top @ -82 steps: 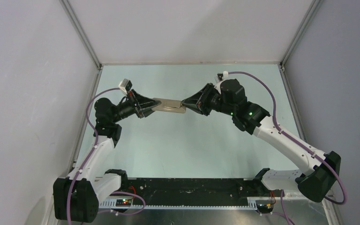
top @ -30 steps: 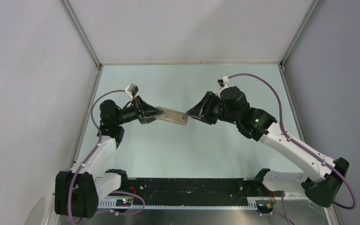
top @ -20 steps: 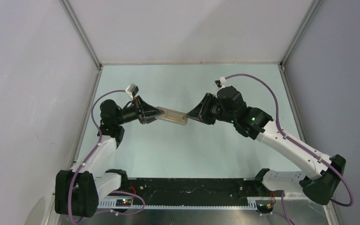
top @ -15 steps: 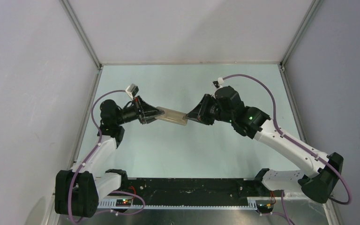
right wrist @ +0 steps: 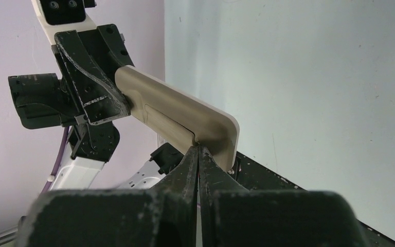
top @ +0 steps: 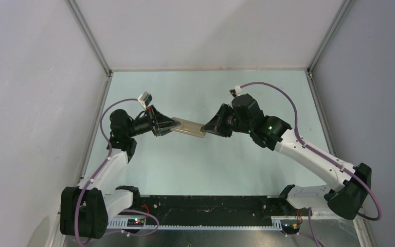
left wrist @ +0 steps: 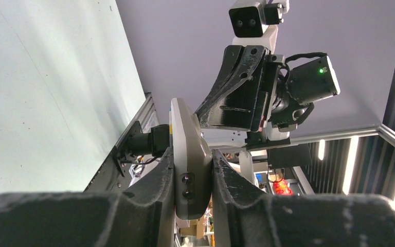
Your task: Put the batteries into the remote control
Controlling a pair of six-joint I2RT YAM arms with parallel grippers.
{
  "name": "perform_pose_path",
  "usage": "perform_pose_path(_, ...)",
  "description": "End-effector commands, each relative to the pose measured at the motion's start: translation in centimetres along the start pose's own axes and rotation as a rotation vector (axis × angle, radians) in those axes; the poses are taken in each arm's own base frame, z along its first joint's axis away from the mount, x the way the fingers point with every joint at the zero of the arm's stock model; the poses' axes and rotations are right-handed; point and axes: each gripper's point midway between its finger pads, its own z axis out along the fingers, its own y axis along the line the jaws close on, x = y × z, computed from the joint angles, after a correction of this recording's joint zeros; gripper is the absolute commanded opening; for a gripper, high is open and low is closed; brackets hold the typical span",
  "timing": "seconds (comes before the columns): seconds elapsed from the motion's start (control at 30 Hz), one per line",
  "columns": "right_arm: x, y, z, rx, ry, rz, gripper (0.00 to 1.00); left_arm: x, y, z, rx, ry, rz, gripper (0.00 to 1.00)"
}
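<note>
The left arm [top: 107, 165] is raised from its base and bent at the elbow, with its wrist turned inward towards the middle of the table [top: 200, 170]. The right arm [top: 308, 153] is stretched up and across from the right, its wrist pointed at the other. The remote control [top: 189, 127] is held off the table between the two wrists, tan back upwards and sloping slightly down to the right. One end is pinched by the left gripper [top: 172, 125]; in the left wrist view the two fingers are seen pressed against the handset's [left wrist: 187, 149] opposite sides. The right gripper [right wrist: 198, 153] is pressed together, and its joined tips are set against the free end of the tan back [right wrist: 177, 112].

Compared with 2.7 s ago, the remote is held lower and more tilted, and the left wrist has been lowered a little. Since 1.0 s ago the remote and left arm have barely shifted, while the right arm's elbow and wrist have been moved slightly leftward.

A recessed panel [right wrist: 165, 122] is seen in the tan back, its end edge met by the right fingertips. What lies inside it cannot be told.
</note>
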Motion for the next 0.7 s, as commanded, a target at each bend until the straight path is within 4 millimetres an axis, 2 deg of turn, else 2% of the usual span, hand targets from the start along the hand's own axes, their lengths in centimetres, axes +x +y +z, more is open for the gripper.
perform_pose_path(0.0, -0.2, 1.9, 0.0, -0.056, 0.002, -0.004, 0.01, 0.6, -1.5, 0.1, 0.04, 0.029, 0.089, 0.0)
perform_pose_path(0.67, 1.5, -0.3, 2.8, 0.064, 0.046, -0.06, 0.0, 1.3, -4.2, 0.3, 0.086, 0.044, 0.179, 0.0)
